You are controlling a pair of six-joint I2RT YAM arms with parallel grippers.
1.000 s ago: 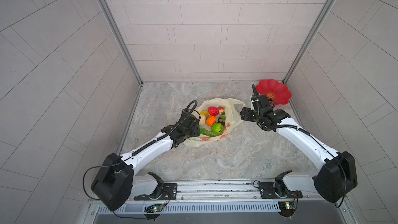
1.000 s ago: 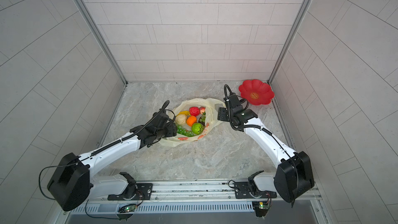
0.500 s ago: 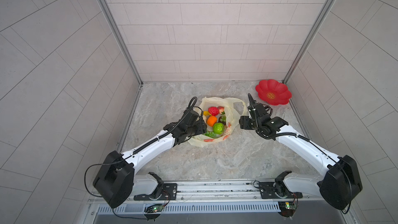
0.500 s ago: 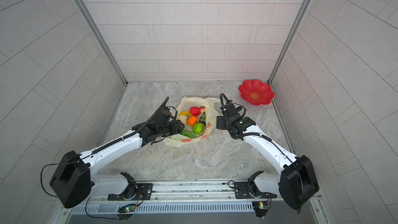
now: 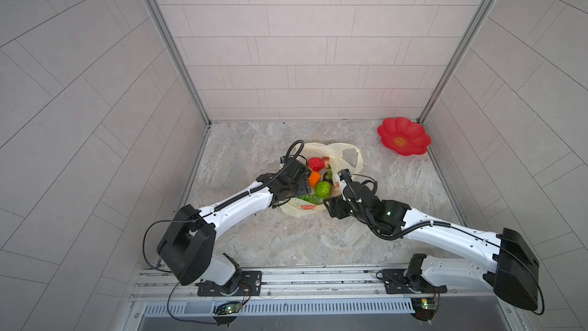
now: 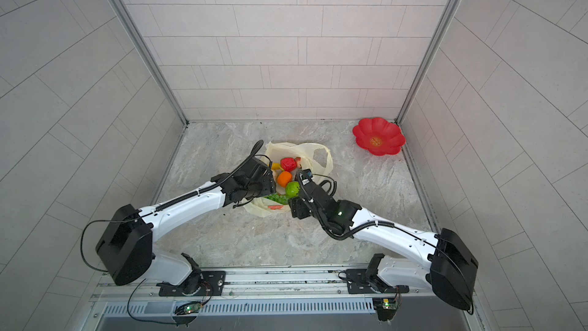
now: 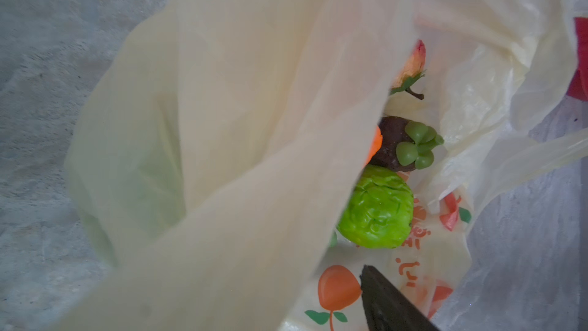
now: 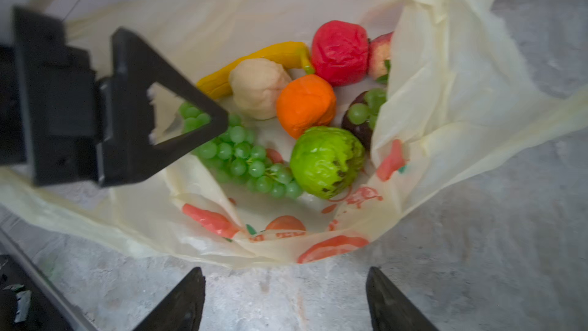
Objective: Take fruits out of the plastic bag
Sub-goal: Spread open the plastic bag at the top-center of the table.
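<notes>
Item: plastic bag point(image 5: 297, 213), middle of the surface point(image 5: 254, 243), mouth open | contents we count: fruits point(image 8: 305, 106), all inside | left claw point(image 5: 304, 186): one finger inside the mouth, spread we cannot tell | right claw point(image 8: 286, 300): apart, empty, just outside bag.

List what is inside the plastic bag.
Inside the plastic bag: banana, cream bulb, red fruit, orange, green ball, grape bunch, dark mangosteen. Anything beneath them or under the bag's folded wall is hidden.
</notes>
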